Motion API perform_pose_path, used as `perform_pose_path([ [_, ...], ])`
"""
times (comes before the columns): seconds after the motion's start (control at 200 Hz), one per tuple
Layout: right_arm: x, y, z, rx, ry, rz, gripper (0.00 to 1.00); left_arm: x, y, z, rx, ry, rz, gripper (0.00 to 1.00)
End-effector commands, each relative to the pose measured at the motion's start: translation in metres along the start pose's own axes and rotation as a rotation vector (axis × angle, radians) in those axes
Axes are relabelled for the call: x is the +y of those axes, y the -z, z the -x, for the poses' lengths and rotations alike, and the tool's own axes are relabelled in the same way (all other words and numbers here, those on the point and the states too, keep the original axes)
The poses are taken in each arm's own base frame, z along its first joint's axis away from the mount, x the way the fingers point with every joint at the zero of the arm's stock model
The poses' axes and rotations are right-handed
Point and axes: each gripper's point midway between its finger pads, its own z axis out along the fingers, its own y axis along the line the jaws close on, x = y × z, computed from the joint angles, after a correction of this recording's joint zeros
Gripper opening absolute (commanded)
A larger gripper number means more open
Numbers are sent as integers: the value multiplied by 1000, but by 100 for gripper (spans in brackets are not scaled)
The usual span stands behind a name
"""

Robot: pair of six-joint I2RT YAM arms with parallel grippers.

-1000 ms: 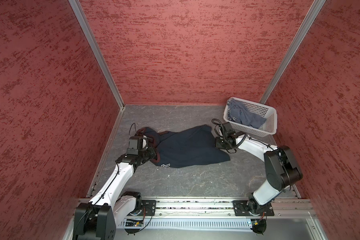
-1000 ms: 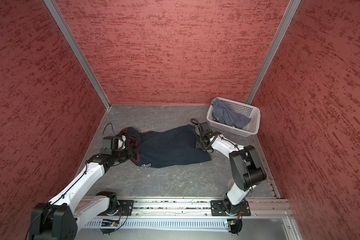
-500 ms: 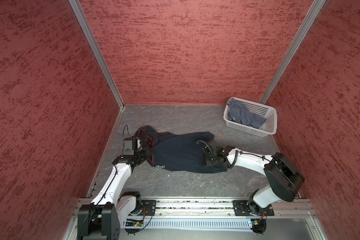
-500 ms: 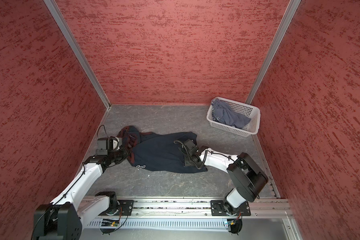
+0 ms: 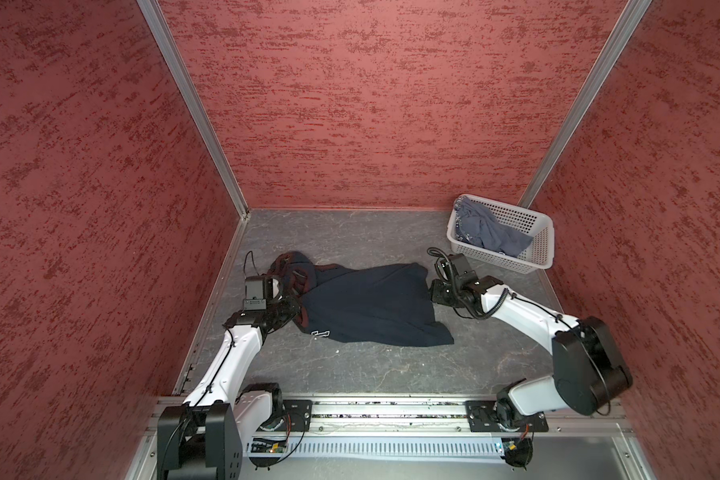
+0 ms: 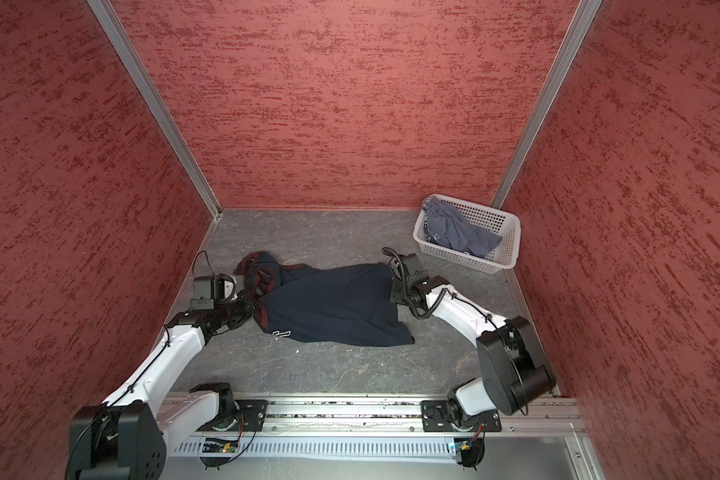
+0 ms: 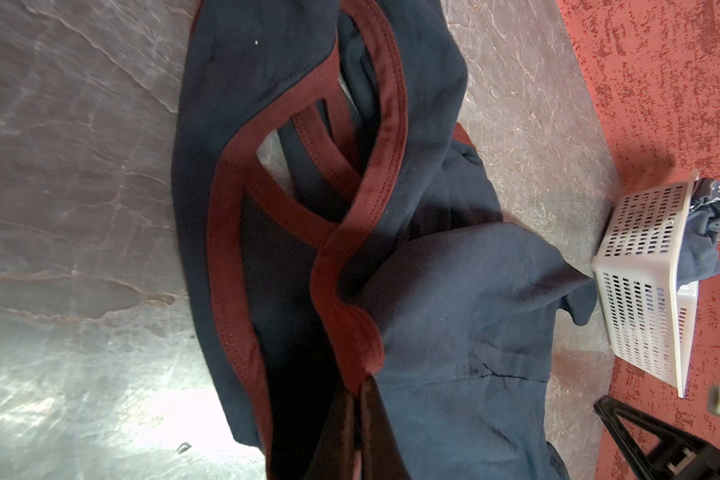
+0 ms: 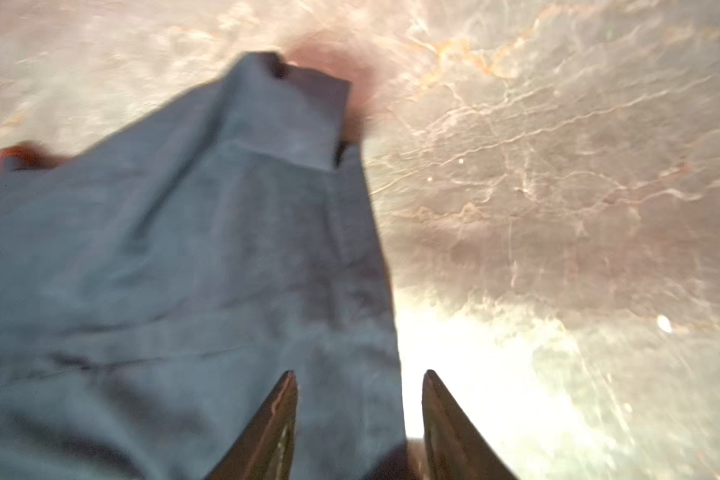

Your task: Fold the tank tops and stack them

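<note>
Navy tank top [image 5: 371, 307]: it lies loosely spread on the grey tabletop [image 5: 350, 365] between your two arms. The strap end points toward the left arm and the hem end toward the right. The straps are twisted over each other and a scrap of white print shows at the near edge.

Slate-blue tank top [image 5: 487, 232]: it sits bunched in the white perforated basket [image 5: 499, 259] in the far right corner. Neither gripper touches it.

Left gripper [image 7: 360, 386]: the jaws are pinched together on the reddish trim band at the strap end of the navy top.

Right gripper [image 8: 358, 376]: the jaws stand apart, low at the hem end. The wrist view is blurred, but the cloth's side edge runs into the gap between the fingers [image 8: 289, 395] with nothing clamped.

Handling, as I judge it: the cloth is thin, light and limp. It will drape, drag and bunch rather than keep a shape. The stitched trim and the hem are thicker, so they should give you a firmer bite than the plain body.

Where to take hold: keep the trim on the left and take a hem corner on the right, so you can pull the top taut and flat before folding.

Watch for: you may pinch only one layer at the hem, and the tangled straps may stay crossed.
</note>
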Motion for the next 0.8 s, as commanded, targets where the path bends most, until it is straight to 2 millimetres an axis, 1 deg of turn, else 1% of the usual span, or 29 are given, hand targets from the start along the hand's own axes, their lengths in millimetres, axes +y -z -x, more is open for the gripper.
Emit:
perform_pose_path([
  [0.0, 11, -12, 8, 3, 18, 41, 46, 0, -3, 1, 1, -16, -11, 7],
  [0.26, 6, -42, 1, 44, 28, 11, 39, 1, -7, 0, 12, -14, -17, 7],
  [0.446, -3, -52, -1, 54, 34, -34, 32, 0, -8, 0, 14, -19, -19, 8],
  [0.631, -2, -50, 2, 46, 43, -41, 16, 0, -8, 0, 14, -16, -20, 7],
  [0.711, -4, -44, 5, 34, 49, -55, 12, 0, -8, 0, 14, -18, -24, 8],
  [0.796, -4, -37, 7, 21, 56, -64, 10, -1, -7, 0, 13, -18, -25, 8],
])
